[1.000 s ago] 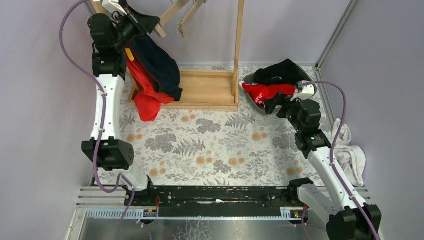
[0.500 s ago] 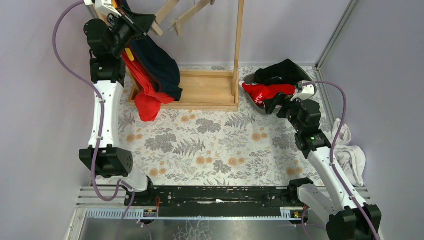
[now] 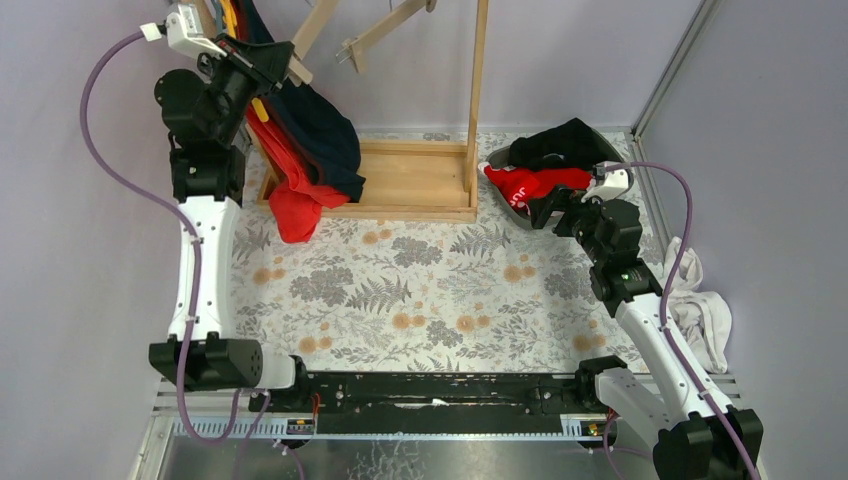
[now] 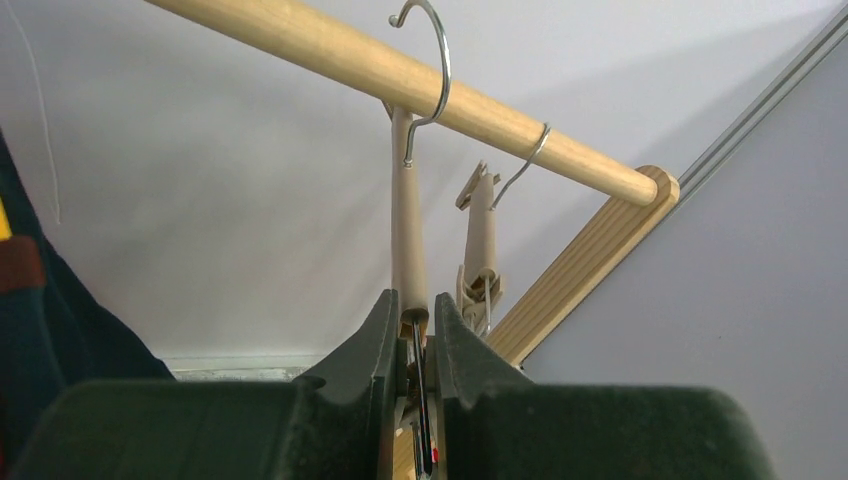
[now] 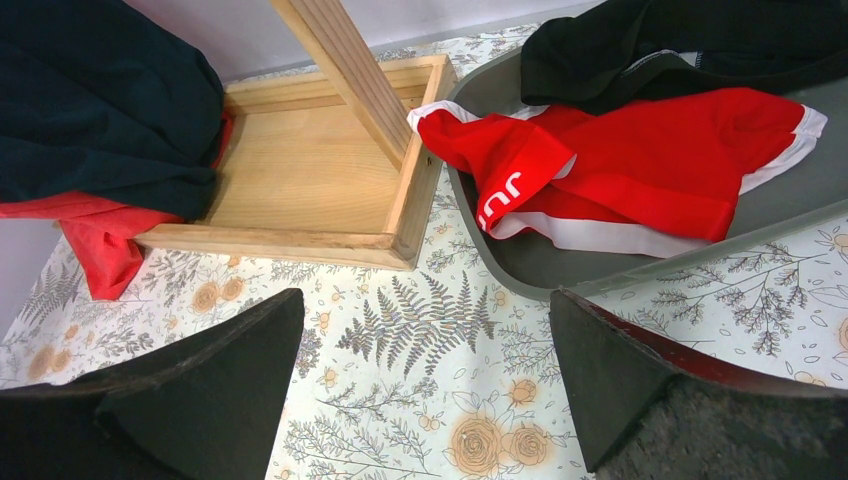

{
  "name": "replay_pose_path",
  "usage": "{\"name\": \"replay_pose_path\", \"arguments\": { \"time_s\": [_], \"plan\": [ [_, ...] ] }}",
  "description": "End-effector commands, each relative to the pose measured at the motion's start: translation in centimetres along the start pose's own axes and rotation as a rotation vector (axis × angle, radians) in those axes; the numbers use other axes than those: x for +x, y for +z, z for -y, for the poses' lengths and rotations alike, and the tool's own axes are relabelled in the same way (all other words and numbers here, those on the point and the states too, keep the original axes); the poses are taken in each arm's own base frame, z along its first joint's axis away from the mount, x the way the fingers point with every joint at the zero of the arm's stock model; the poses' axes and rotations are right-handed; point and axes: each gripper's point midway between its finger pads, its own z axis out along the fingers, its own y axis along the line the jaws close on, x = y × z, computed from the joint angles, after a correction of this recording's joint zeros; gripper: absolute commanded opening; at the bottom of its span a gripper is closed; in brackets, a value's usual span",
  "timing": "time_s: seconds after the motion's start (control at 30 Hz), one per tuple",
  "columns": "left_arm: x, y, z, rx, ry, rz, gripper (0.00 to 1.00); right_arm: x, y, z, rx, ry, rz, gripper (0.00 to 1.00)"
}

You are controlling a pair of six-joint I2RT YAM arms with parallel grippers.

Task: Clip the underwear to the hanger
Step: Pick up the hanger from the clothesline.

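Red underwear (image 5: 620,175) in the tray, hanger pinched up off the rod.

We see the left gripper (image 4: 413,325) raised to the wooden rod (image 4: 330,45), its jaws pressed together on the lower end of a pale wooden hanger (image 4: 404,220) with its wire hook lifted clear of the rod; a second hanger (image 4: 480,235) hangs just beside it. We find the red underwear far from that hanger, lying in the grey tray (image 5: 560,275) on the right of the floral table (image 3: 420,290), touching the black underwear (image 5: 690,45) behind it. Our right gripper (image 5: 425,310) hovers near the tray with its jaws spread wide, holding nothing. Navy and red garments (image 3: 315,135) drape at the rack's left end.
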Motion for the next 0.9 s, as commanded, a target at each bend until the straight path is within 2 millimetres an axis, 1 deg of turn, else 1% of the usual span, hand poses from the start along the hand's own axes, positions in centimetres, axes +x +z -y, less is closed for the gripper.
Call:
{"name": "replay_pose_path", "arguments": {
  "time_s": [0.0,0.2,0.3,0.43,0.6,0.73,0.83,0.87],
  "plan": [
    [-1.7,-2.3,1.6,0.004,0.044,0.073,0.0,-1.6,0.1,-0.7,-0.026,-0.018,0.057,0.99],
    [-0.2,-5.6,1.9,-0.033,0.042,0.038,0.0,-1.6,-0.1,-0.9,-0.034,-0.016,0.059,0.99],
    [0.7,-7.0,1.6,-0.059,0.033,0.022,0.0,-1.6,-0.1,-1.0,-0.038,-0.013,0.058,0.99],
    [1.8,-8.4,0.8,-0.11,0.022,0.012,0.0,-1.6,-0.2,-1.1,-0.041,-0.011,0.059,0.99],
    [4.3,-9.6,-0.3,-0.146,0.0,-0.027,0.0,-1.9,-0.2,-0.8,-0.019,-0.005,0.061,0.99],
    [6.4,-10.4,-0.5,-0.159,-0.026,-0.054,0.0,-1.8,0.9,0.8,0.094,0.035,0.003,1.0],
    [8.5,-10.8,-0.5,-0.173,-0.05,-0.08,0.0,-1.5,2.5,2.0,0.179,0.033,-0.083,1.0],
    [8.9,-11.0,-0.7,-0.188,-0.054,-0.078,0.0,-1.2,3.1,2.3,0.194,0.028,-0.111,1.0]
  ]
}}
